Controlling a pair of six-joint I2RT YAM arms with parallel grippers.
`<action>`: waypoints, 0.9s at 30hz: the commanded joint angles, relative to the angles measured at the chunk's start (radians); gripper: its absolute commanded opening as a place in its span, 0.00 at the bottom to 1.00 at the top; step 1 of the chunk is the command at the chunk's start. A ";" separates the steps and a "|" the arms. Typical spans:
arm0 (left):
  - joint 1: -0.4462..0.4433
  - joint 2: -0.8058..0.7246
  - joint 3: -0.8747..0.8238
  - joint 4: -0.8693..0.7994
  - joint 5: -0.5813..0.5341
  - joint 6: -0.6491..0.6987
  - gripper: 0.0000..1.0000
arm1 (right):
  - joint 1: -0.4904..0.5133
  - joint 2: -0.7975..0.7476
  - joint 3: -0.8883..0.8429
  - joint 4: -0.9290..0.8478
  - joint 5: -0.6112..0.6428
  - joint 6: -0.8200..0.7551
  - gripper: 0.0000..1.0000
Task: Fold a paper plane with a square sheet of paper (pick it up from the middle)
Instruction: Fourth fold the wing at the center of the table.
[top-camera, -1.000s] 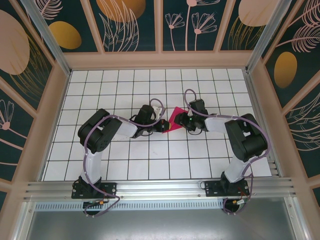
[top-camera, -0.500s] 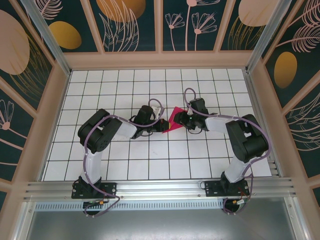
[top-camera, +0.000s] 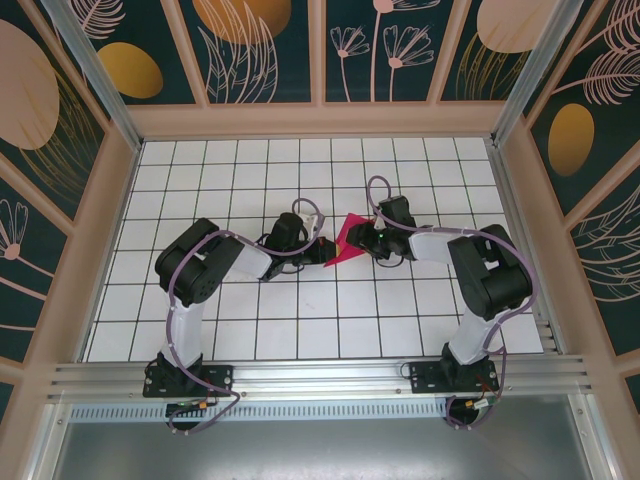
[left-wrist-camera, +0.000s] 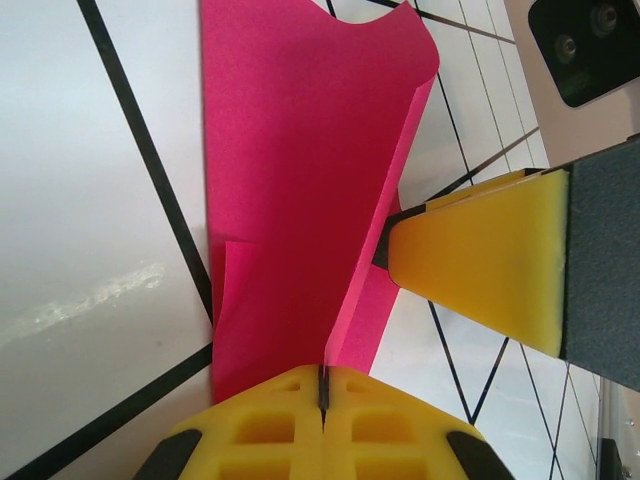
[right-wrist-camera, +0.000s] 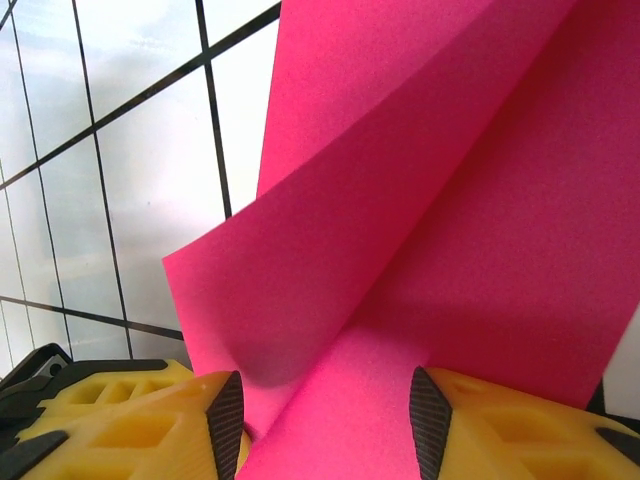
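Left jaws pinch the thin magenta-pink paper sheet (left-wrist-camera: 290, 170); right jaws straddle it, spread; close them squarely on the fold.

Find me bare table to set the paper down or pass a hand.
Free: the far rows of the table under the back wall, and the near rows between the arm bases. Crowded: centre, where the left gripper and right gripper meet on the pink paper.
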 joint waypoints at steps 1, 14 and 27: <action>0.015 0.006 -0.014 -0.004 -0.017 -0.017 0.00 | -0.005 0.057 0.008 -0.048 0.049 -0.006 0.54; 0.019 0.028 0.012 -0.055 -0.018 -0.011 0.00 | 0.001 0.130 0.051 -0.195 0.156 0.022 0.57; 0.022 -0.080 0.074 -0.285 -0.122 0.078 0.24 | 0.017 0.234 0.127 -0.357 0.262 0.066 0.56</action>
